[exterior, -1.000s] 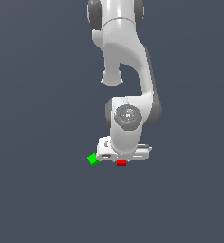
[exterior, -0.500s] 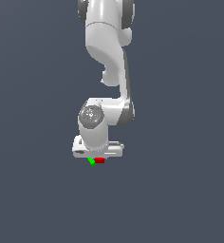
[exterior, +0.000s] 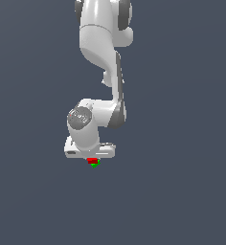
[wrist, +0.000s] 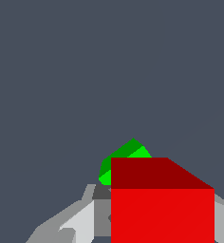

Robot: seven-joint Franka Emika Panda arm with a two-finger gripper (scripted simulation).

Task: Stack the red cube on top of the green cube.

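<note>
Red cube [wrist: 162, 209] is clamped in the claw [exterior: 92, 161]; green cube [wrist: 125, 159] lies directly beneath, partly hidden, its corners turned against the red cube's.

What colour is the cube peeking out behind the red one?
Bright green, clearest in the wrist view, partly hidden by the red cube.

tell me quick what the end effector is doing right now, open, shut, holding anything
End effector: shut on the red cube, carrying it just over the green cube.
</note>
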